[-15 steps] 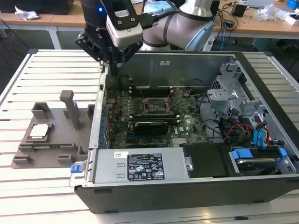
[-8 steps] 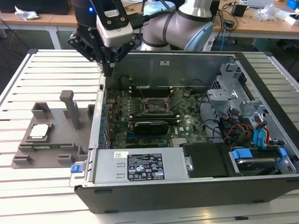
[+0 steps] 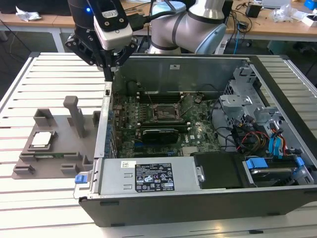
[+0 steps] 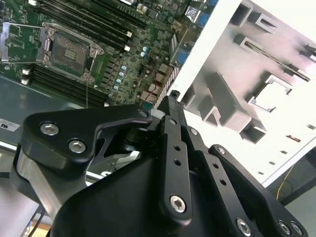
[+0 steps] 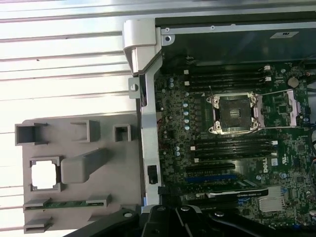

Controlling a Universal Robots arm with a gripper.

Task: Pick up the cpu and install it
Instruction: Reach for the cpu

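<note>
Pincer (image 3: pixel 110 69) hangs pressed together and empty over the computer case (image 3: pixel 198 198) wall on the exterior view's left. The cpu (image 3: pixel 40 140) lies in its pocket on the grey fixture (image 3: pixel 69 144) on the surface (image 3: pixel 49 74), well apart (the socket (image 3: pixel 163 113) sits bare). Pickup looks not yet begun; a grasp needs the pincer spread above the chip.

In the exterior view we are losing the arm (image 3: pixel 198 20) past the top edge of the frame, and the computer case (image 3: pixel 198 208) is running off the right edge. The case wall is covering the grey fixture's (image 3: pixel 54 144) right end. In the first wrist view the cpu (image 5: pixel 43 176) is glaring white, and we are making out no surface detail.
</note>
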